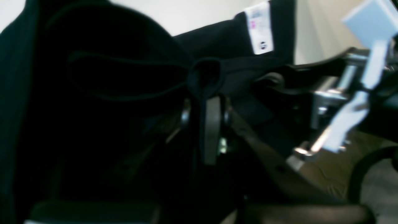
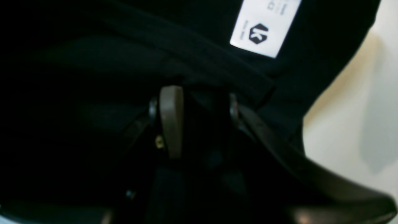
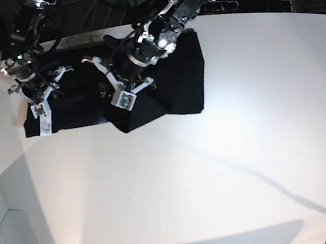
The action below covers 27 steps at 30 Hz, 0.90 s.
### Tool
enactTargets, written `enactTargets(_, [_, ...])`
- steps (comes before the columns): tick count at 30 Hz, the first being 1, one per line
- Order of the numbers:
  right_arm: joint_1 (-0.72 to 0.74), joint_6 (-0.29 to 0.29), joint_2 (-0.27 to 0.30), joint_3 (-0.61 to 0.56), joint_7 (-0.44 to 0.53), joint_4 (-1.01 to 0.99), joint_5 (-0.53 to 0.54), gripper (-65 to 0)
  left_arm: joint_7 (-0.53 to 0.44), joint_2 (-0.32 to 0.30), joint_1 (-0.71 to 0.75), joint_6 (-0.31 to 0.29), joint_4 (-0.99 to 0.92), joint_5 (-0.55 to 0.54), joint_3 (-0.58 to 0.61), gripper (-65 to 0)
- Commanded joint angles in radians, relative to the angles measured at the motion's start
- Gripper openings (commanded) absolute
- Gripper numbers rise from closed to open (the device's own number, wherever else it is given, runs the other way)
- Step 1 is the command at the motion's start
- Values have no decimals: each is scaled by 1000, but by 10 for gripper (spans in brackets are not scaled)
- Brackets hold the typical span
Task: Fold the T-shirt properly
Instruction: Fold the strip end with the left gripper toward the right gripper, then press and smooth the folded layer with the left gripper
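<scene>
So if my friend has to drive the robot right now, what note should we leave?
Left gripper: shut on a bunched pinch of the soft black cloth T-shirt.
Right gripper: part open and empty above the shirt, beside its white paper tag.
The shirt lies at the far edge of the white table, partly gathered, with a bunched part hanging from the left gripper.
Done: the left arm has hold of the cloth.
Left: make the folds, lay it flat and neat, then let go.
</scene>
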Motion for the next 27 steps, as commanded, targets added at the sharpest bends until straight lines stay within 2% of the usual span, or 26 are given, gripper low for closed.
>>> enactTargets(1, [1, 4, 3, 1, 4, 11, 7, -449, -19, 8, -8, -3, 20, -9, 10, -564])
enactTargets(6, [0, 4, 3, 1, 4, 11, 7, -449, -19, 8, -3, -6, 38, -9, 16, -224])
enactTargets(8, [0, 4, 3, 1, 4, 11, 7, -449, -19, 7, -2, -8, 67, -9, 16, -125])
enactTargets(9, [0, 4, 3, 1, 4, 11, 7, -449, -19, 2, -2, -9, 89, -9, 16, -96])
enactTargets(13, [-2, 4, 3, 1, 3, 11, 7, -449, -21, -39, 6, -11, 207, -9, 4, -79])
enactTargets(15, [-2, 4, 3, 1, 3, 11, 7, -449, -30, -88, 27, -9, 262, -11, -53, -79])
enactTargets(19, [1, 4, 3, 1, 3, 11, 7, -449, -32, -145, 90, -5, 331, -11, -182, -79])
enactTargets(24, [1, 4, 0, 1, 3, 11, 7, -449, -32, -165, 188, -8, 330, -11, -368, -78])
enactTargets(27, [3, 4, -1, 1, 3, 11, 7, -449, -32, -157, 222, -8, 330, -11, -434, -76])
